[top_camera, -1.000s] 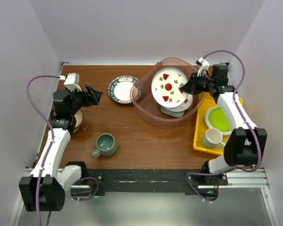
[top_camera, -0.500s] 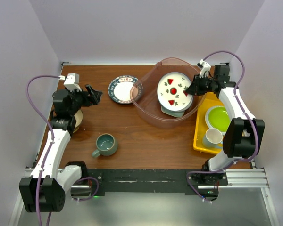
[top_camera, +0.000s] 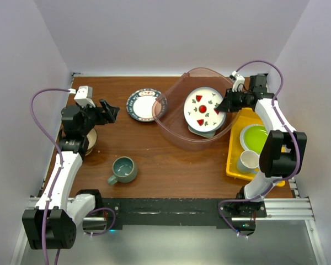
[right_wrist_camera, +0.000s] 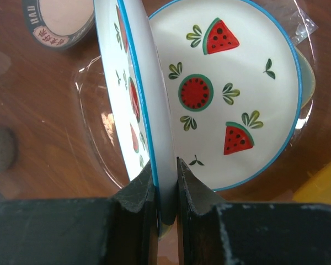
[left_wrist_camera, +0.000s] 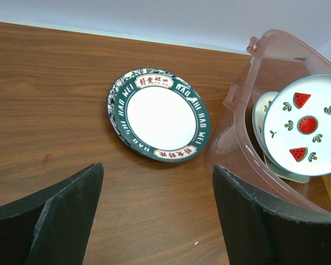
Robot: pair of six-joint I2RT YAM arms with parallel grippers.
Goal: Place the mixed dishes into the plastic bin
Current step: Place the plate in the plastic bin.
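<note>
Fingers point(right_wrist_camera: 135, 193) of the right end effector point(top_camera: 222, 106) are pinching the rim of a watermelon plate point(top_camera: 203, 109), and I am watching it hang tilted inside the outline of the plastic bin point(top_camera: 166, 120), which is sitting toward the far right of the tabletop point(top_camera: 165, 160). Through the right wrist camera that plate is showing edge-on, and a second watermelon plate point(right_wrist_camera: 231, 94) is lying flat beneath it in the bin; I cannot tell whether the two are touching. The left end effector point(top_camera: 111, 110) is hovering with its fingers spread wide and gripping nothing, just left of a green-rimmed plate point(top_camera: 143, 105) that is resting on the tabletop beside the bin. A grey-teal mug point(top_camera: 123, 169) is standing toward the near edge, well apart from the bin.
</note>
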